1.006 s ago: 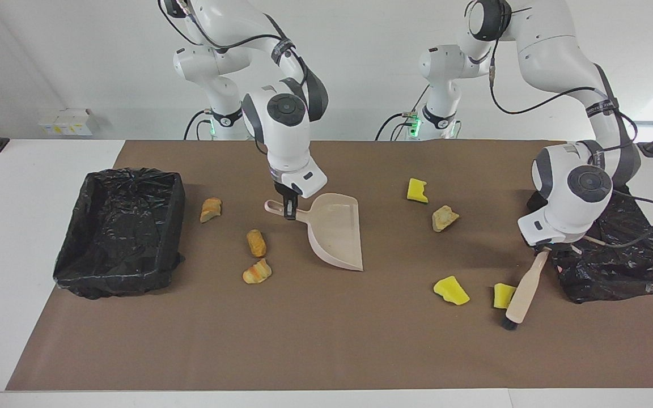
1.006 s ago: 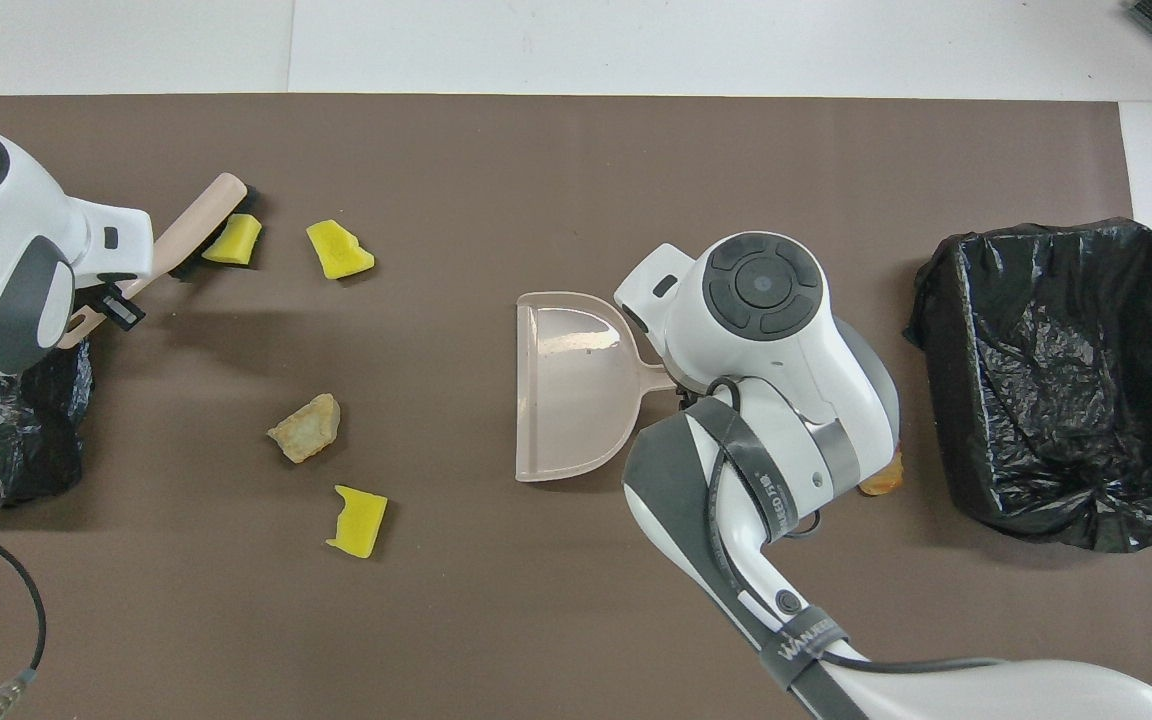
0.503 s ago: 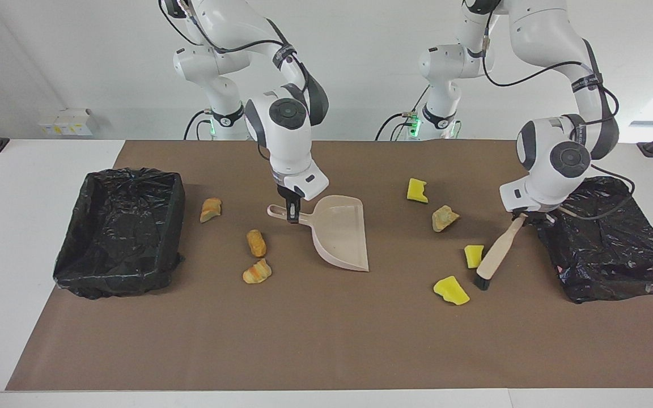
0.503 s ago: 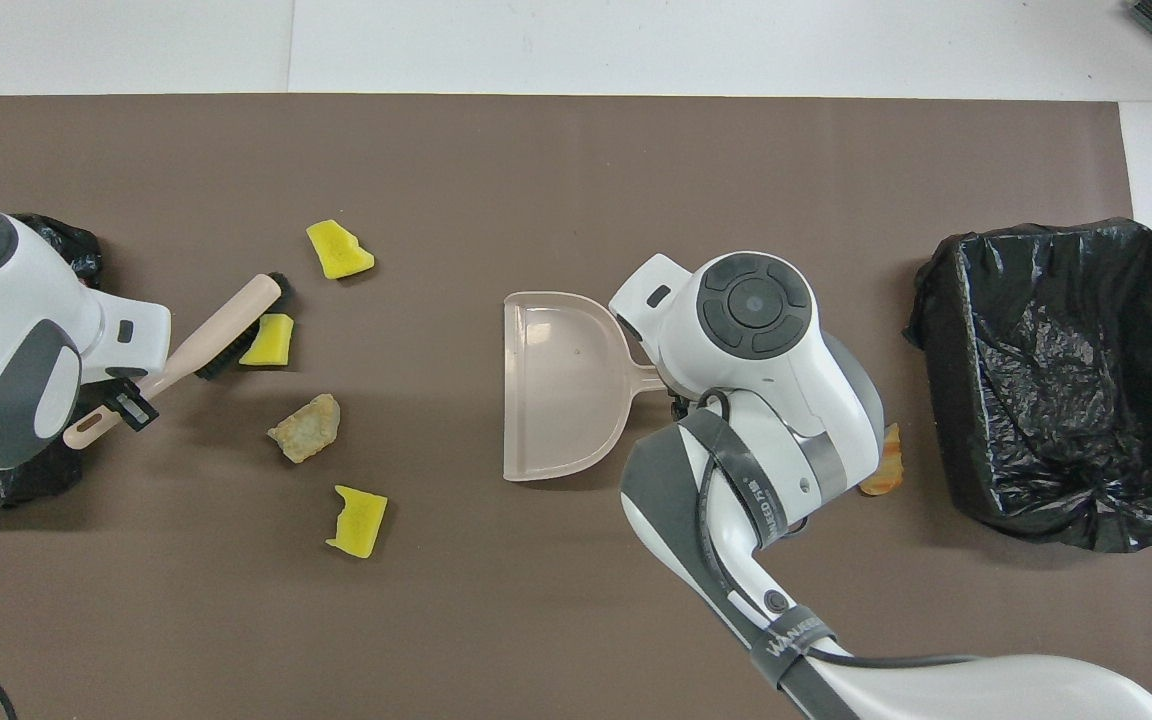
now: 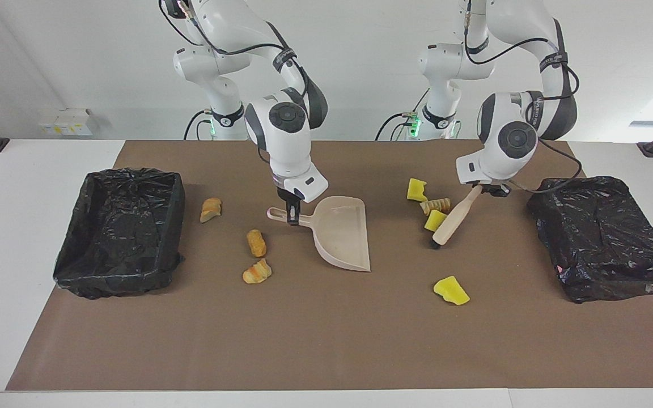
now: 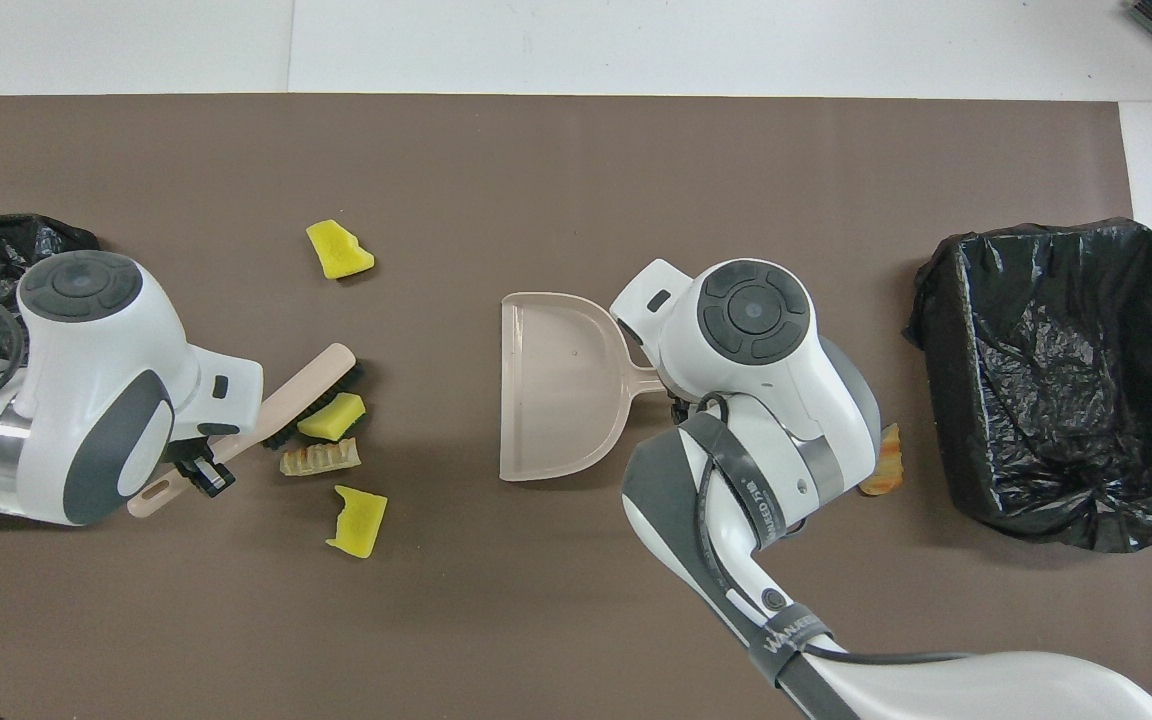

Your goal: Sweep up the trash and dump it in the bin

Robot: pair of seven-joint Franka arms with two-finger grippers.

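My right gripper point(image 5: 291, 214) is shut on the handle of the beige dustpan point(image 5: 342, 231), which rests on the brown mat point(image 5: 326, 340); it also shows in the overhead view point(image 6: 551, 400). My left gripper point(image 5: 488, 190) is shut on the beige brush point(image 5: 454, 218), bristles down on the mat. The bristles press a yellow sponge piece point(image 5: 434, 220) against a tan lump point(image 5: 437, 205). Another yellow piece point(image 5: 417, 190) lies nearer to the robots, a third point(image 5: 451, 290) farther out. Three tan lumps point(image 5: 256, 242) lie between the dustpan and a bin.
A black-lined bin point(image 5: 122, 229) stands at the right arm's end of the table. A second black-lined bin point(image 5: 604, 243) stands at the left arm's end. White table point(image 5: 26, 170) surrounds the mat.
My left gripper has dragged the brush toward the robots and the dustpan, pushing one yellow piece up against the tan lump, which turned. The dustpan has shifted slightly toward the left arm's end.
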